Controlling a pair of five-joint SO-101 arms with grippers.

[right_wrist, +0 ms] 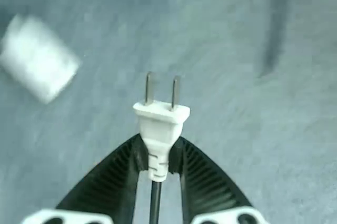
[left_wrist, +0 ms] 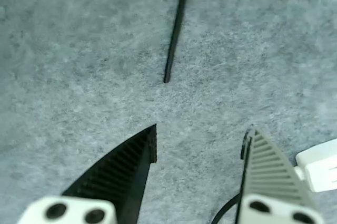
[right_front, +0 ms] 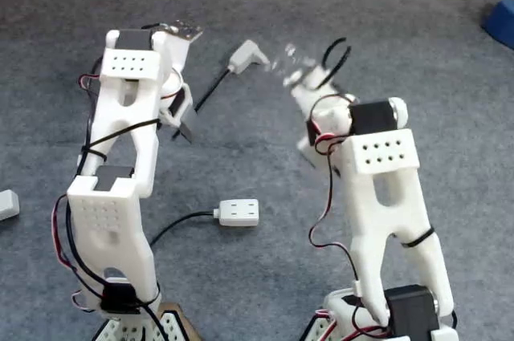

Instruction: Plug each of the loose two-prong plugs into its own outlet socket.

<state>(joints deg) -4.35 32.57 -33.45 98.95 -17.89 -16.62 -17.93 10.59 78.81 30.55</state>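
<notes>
My right gripper (right_wrist: 158, 149) is shut on a white two-prong plug (right_wrist: 160, 118), held above the grey mat with its prongs pointing away from the wrist. A white outlet socket (right_wrist: 37, 58) lies beyond it; the high view puts this socket (right_front: 247, 56) at the back, just left of the right gripper (right_front: 297, 80). A second white outlet socket (right_front: 239, 212) on a black cord lies mid-table between the arms. My left gripper (left_wrist: 202, 134) is open over bare mat, near the loose end of a black cord (left_wrist: 176, 29). A white block (left_wrist: 318, 166) shows beside one finger.
The grey felt mat (right_front: 265, 156) covers the table. A small white object (right_front: 6, 205) sits at the left edge and a blue object (right_front: 502, 24) at the back right. The back socket's black cord (right_front: 205, 96) runs toward the left gripper (right_front: 181, 120).
</notes>
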